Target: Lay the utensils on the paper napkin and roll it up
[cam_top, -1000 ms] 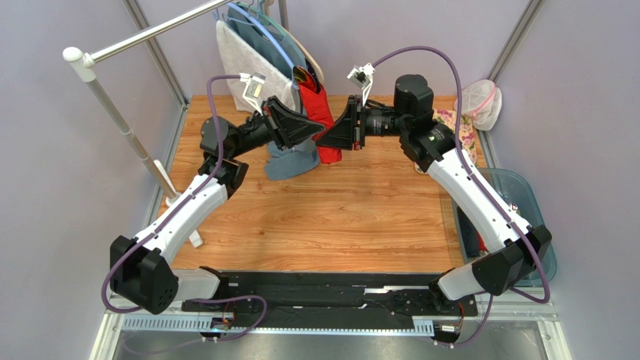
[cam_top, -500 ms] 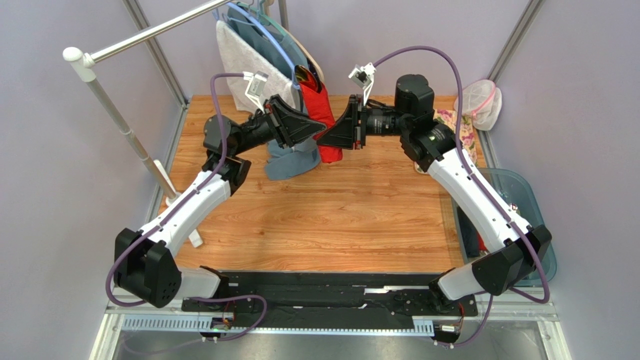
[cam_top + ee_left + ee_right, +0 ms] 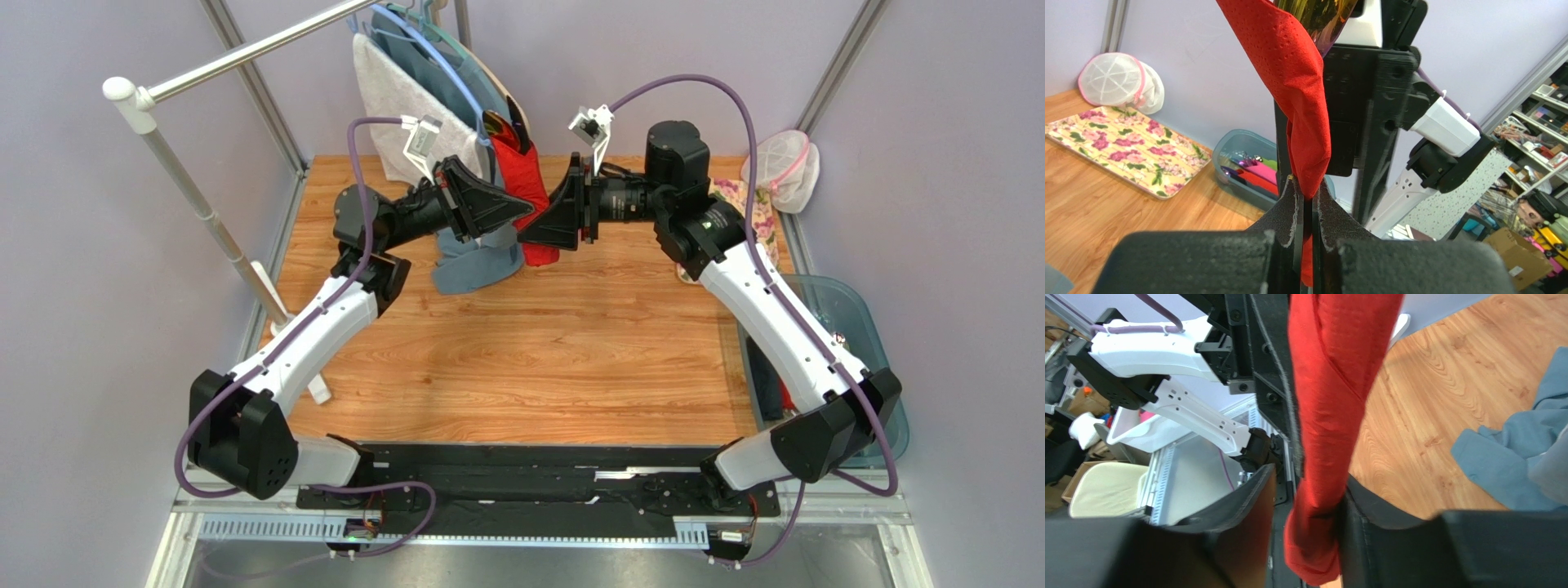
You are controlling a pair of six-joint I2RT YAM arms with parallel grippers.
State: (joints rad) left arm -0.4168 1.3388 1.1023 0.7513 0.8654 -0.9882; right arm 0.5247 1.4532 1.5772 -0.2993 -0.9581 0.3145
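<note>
Above far side of table (image 3: 552, 355), your left claw (image 3: 1306, 190) pinched napkin (image 3: 1296, 92), hanging mid-air; your right claw (image 3: 1309, 481) stood spread, napkin loose between jaws. Risk: single pinch on thin paper, any tug could have torn or dropped it

left gripper (image 3: 1306, 191) pinched the paper napkin (image 3: 1300, 92) as right gripper (image 3: 1309, 484) loosened.

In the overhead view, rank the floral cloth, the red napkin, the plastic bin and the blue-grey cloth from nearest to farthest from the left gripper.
From the left gripper:
1. red napkin, pinched in its jaws.
2. blue-grey cloth, just below it in the picture, slightly left.
3. floral cloth, well off to the right, behind the right arm.
4. plastic bin, farthest, at the right edge.
</note>
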